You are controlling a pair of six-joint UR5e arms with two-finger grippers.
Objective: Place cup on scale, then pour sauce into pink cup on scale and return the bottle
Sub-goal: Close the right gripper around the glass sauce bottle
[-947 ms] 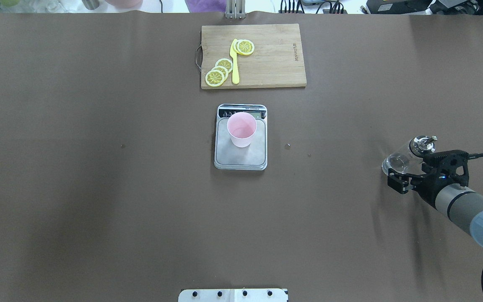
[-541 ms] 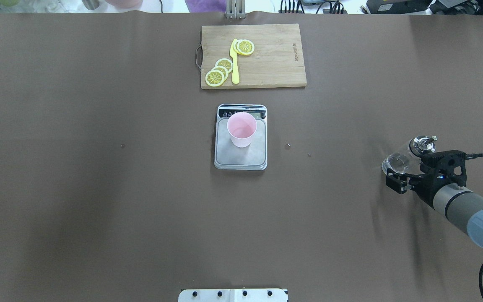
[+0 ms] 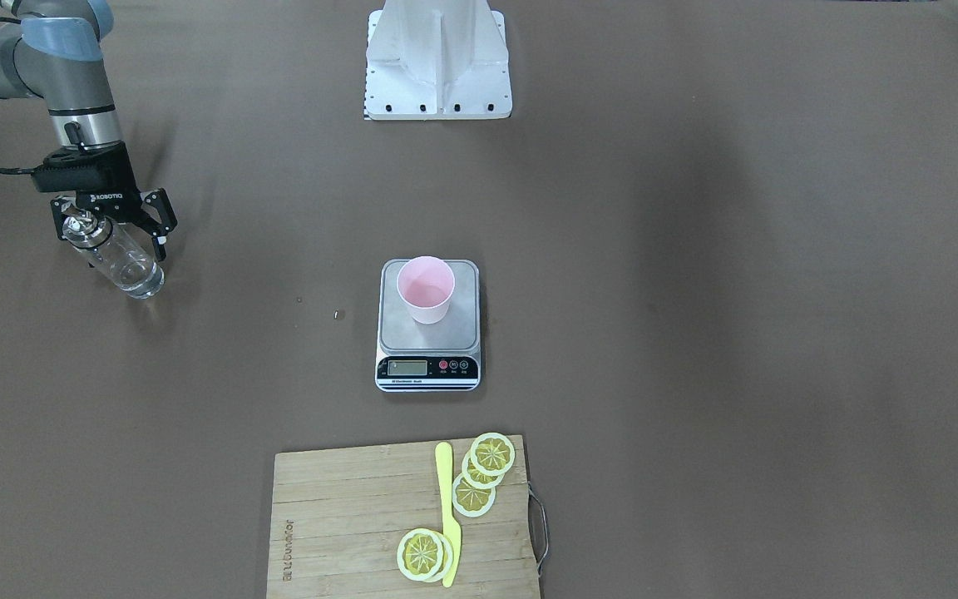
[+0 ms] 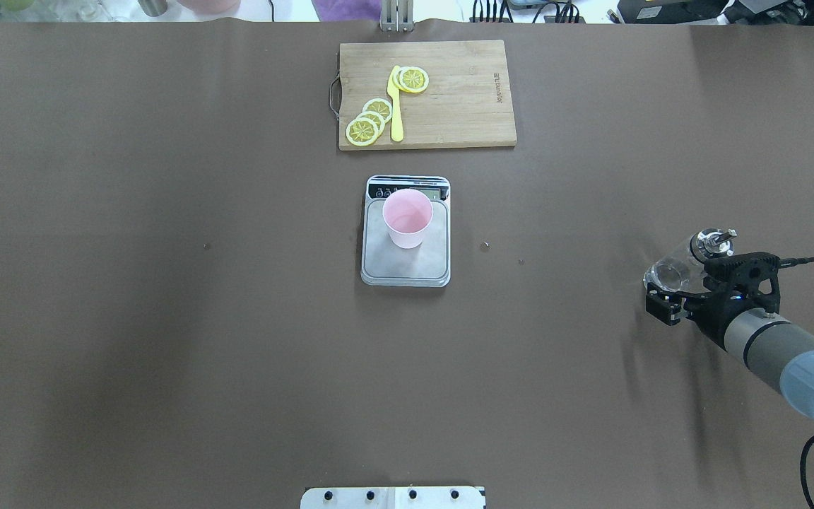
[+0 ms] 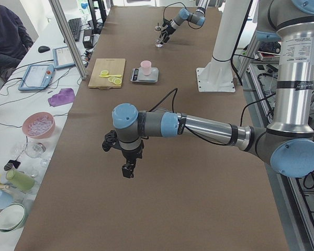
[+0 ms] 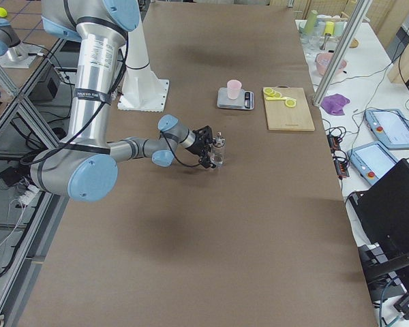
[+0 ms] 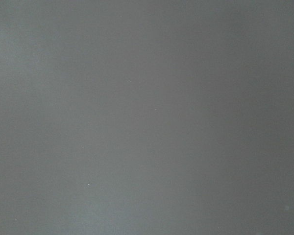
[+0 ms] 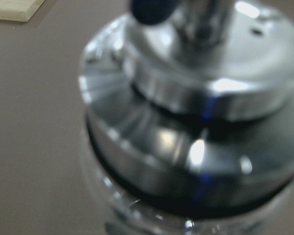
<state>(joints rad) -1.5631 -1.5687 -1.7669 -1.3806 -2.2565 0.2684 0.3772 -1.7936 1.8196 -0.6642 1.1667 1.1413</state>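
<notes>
The pink cup stands upright on the steel platform of the scale at the table's middle; it also shows in the overhead view as the cup on the scale. The glass bottle with its metal spout stands on the table far to the robot's right. My right gripper is open, its fingers wide on either side of the bottle and apart from the glass. The sauce is clear and I cannot make out its level. My left gripper hangs over bare table; I cannot tell its state.
A wooden cutting board with lemon slices and a yellow knife lies beyond the scale. The robot's white base stands at the near edge. The right wrist view is filled by the bottle's metal top.
My right wrist has drifted slightly, its visible finger shifting a little around the bottle. The bottle, cup and scale have stayed put.
</notes>
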